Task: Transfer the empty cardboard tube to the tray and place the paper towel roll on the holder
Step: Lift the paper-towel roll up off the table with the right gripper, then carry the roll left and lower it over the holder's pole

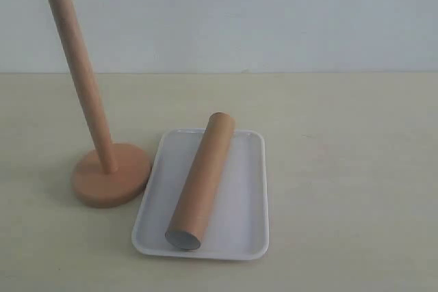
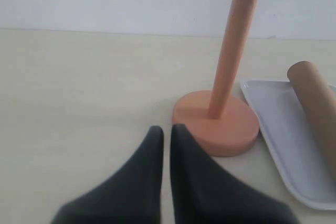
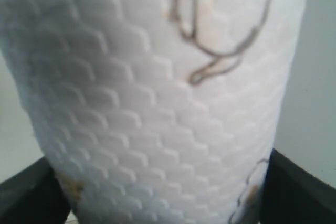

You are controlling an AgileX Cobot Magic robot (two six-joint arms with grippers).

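Up front on the table [image 1: 342, 203]: white tray [image 1: 250, 189] with the empty cardboard tube [image 1: 202, 182] lying slantwise in it, far end over the back rim. Just left of that, the holder [image 1: 116, 182] standing upright, left hand [image 2: 166, 129] low near it with fingers closed together. And the right hand [image 3: 163, 182] clamped around the paper towel roll [image 3: 147, 93].

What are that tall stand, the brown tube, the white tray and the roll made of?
The holder: likely wood, smooth matte tan. The empty cardboard tube: matte brown cardboard, hollow grey end. The tray: probably plastic, faintly glossy white. The paper towel roll: embossed white paper.
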